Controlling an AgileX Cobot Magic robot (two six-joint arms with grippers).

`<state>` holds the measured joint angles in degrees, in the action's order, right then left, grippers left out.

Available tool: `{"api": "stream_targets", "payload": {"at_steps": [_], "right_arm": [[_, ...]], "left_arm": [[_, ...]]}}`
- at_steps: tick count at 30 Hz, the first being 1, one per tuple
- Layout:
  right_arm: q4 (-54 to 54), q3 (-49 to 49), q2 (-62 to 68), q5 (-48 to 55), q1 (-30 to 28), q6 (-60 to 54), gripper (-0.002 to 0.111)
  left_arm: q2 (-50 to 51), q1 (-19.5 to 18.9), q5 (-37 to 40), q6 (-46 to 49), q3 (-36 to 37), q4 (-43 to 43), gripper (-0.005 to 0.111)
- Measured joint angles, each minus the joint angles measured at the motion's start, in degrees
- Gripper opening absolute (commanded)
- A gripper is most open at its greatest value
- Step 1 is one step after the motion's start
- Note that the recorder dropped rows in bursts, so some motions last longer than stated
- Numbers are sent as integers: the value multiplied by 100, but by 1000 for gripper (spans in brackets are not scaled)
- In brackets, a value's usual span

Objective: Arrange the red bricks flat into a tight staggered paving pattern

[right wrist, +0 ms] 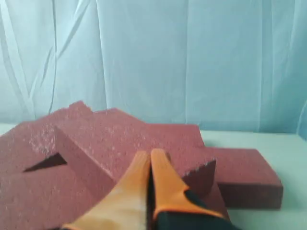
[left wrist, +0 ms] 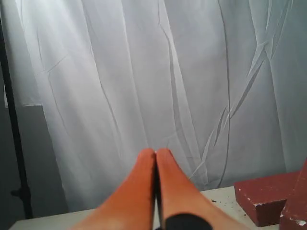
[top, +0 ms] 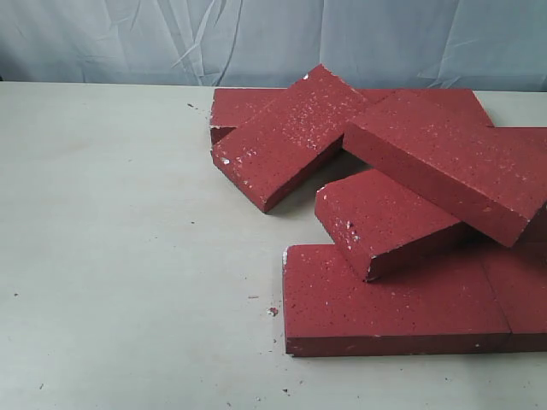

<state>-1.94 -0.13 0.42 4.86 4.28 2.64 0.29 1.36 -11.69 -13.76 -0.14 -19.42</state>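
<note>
The front brick (top: 393, 303) lay flat on the table (top: 128, 256), nearest the exterior camera. A seam at its right end marked a second flat brick (top: 528, 290), cut off by the frame edge. Crumbs (top: 273, 312) lay just left of the front brick. A tilted brick (top: 385, 218) leaned on the front brick's far edge and hid part of its top. Behind the front brick a long brick (top: 453, 162) sat across the heap, covering what lay beneath it. Farther back and to the left, a speckled brick (top: 286, 145) rested askew on a mostly hidden back brick (top: 235, 107). A pale curtain (top: 102, 38) hung beyond them all.

The left gripper (left wrist: 155, 152) had its orange jaws pressed together on nothing; two brick corners (left wrist: 268, 199) showed past it, cut off. The right gripper (right wrist: 149, 154), jaws likewise together and empty, hung over the blurred heap (right wrist: 120, 139). Whether the front brick showed in either wrist view could not be told.
</note>
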Motion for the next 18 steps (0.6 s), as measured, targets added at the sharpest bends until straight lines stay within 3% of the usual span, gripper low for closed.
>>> {"api": "stream_targets", "payload": {"at_steps": [6,11,18], "right_arm": [[739,0,0,-1219,0,190,-1],[950,0,0,-1975,0,417,-1],[961,-744,326,-2232,0,464,-1]], "left_arm": [[0,0,-117,-640,0,79,0],[-12,0,-1089,-935,-11,514,0],[937,0,-1029,-979,-962,726,0]]}}
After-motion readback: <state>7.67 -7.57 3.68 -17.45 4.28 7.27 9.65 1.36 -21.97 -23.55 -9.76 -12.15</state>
